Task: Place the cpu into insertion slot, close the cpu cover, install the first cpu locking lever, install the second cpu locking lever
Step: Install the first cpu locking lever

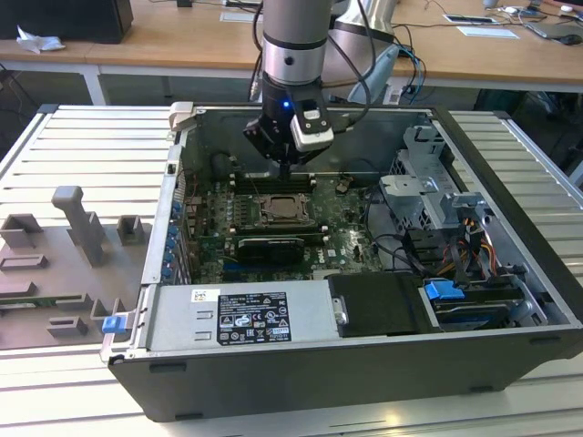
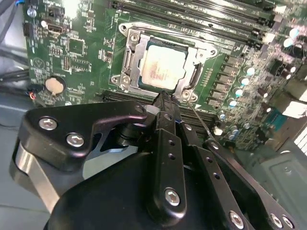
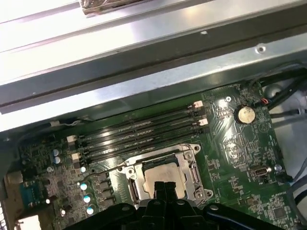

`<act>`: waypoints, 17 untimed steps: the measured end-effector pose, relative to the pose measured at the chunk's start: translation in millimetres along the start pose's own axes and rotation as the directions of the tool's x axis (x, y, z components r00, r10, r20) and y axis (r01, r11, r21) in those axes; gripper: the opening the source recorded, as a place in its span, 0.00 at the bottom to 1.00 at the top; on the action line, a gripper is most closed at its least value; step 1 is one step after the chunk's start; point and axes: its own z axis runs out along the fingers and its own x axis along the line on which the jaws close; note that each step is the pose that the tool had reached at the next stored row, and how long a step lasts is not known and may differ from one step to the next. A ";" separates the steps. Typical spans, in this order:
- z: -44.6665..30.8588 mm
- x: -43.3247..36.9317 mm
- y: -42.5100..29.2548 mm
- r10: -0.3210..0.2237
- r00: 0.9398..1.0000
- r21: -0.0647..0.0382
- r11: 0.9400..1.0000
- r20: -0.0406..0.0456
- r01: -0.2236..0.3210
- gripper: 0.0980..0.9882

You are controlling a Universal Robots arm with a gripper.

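Note:
The cpu (image 2: 164, 65) lies flat in the insertion slot (image 2: 125, 29) on the green motherboard (image 2: 72, 48). The cpu cover (image 2: 135, 56), a silver frame, lies down over the chip's edges. A thin wire locking lever (image 2: 200, 122) sticks out past the socket's corner beside my fingers. My gripper (image 2: 165, 96) is shut with nothing in it, its tip just above the socket's edge. In the first wrist view the gripper (image 3: 165, 185) hangs over the cpu (image 3: 162, 173), and a lever (image 3: 103, 168) runs off sideways. In the exterior view the gripper (image 1: 284, 168) hovers above the cpu (image 1: 284, 211).
Long black memory slots (image 3: 139, 134) flank the socket. A black graphics card (image 1: 269, 246) sits in front of it, then the power supply (image 1: 241, 314). A drive cage (image 1: 428, 191) and cables fill the exterior view's right. The case walls (image 1: 173, 209) enclose everything. A grey fixture tray (image 1: 64, 264) lies outside.

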 end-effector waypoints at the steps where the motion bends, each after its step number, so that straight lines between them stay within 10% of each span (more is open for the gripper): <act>1: 0.0 0.0 0.0 -0.028 1.000 0.000 1.000 -0.001 0.028 0.01; 6: 0.2 0.0 0.0 -0.159 0.987 0.000 0.987 -0.007 0.159 0.01; 17: 0.1 14.7 -3.9 -0.180 0.984 -0.001 0.984 -0.008 0.180 0.01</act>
